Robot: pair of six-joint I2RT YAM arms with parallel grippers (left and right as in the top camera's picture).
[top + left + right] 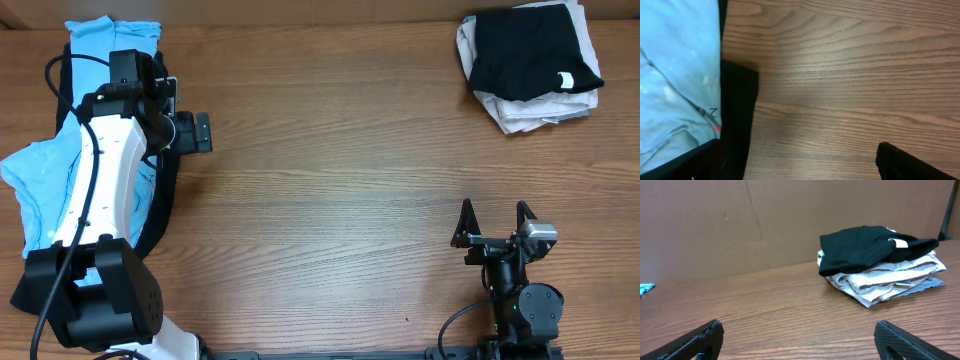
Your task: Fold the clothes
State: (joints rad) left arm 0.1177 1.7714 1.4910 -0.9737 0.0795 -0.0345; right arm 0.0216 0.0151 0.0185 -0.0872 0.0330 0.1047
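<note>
Left edge of table (330,200): loose heap, light blue garment (40,170) lying over black cloth (165,200). Left gripper (198,131) hovers just off the heap's inner side, fingers spread, holding nothing.

Near edge, right: right gripper (493,222), also spread wide and empty.

Far right corner: folded stack (535,110), with the black garment (520,50) and its white label (566,79) on top.

Risks:
- The blue and black layers overlap, so a pinch there may lift both.
- Pulling could drag the heap off the left edge.
- The stack sits close to the corner, so a careless drop may tip it.

No containers in view.
</note>
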